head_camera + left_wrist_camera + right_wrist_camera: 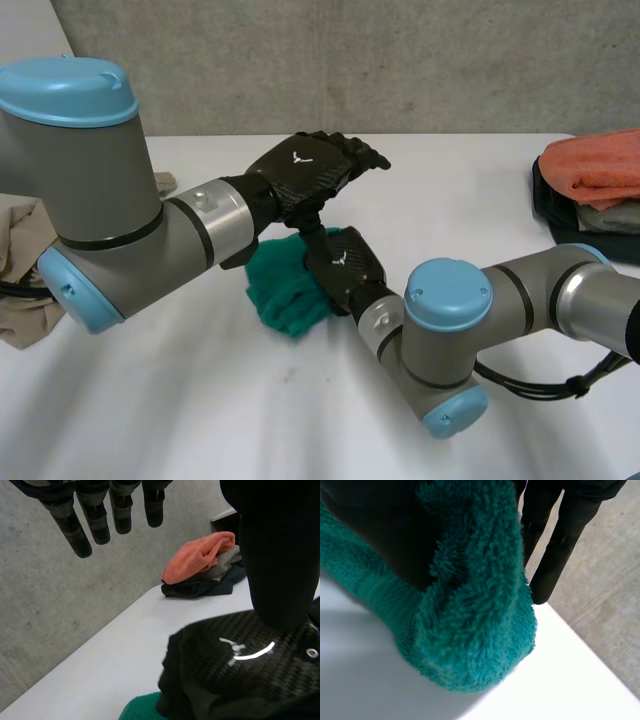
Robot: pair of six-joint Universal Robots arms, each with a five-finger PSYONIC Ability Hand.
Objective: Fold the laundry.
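Nearest the camera, the right arm [450,340] is bent across the white desk [180,410] so that the right hand [345,262] can be set on the green towel [280,292], which lies folded into a bundle near the middle of the desk rather than spread flat; in the right wrist view a thick roll of the towel is seen gathered between the thumb and the straight fingers [565,535], so the towel is judged to be pinched and held, probably so that it can be carried to the stack at the right; off to the left, a beige cloth [25,255] lies crumpled at the desk's edge, partly hidden by the left arm [100,200], and is taken to be awaiting its turn; just beyond the towel, the left hand [310,170] is held over the right hand and clear of the cloth, its fingers [100,520] straight and loosely spread with nothing between them, which suggests it is done with this towel; whether its thumb touches the right hand's back cannot be told; farthest off, at the desk's right end, an orange cloth [600,165] is laid on a grey cloth [227,562] and a dark cloth [200,587], a stack judged to be for finished pieces; the towel's folding is judged done; no words can be read, only a small white emblem on the back of each hand.
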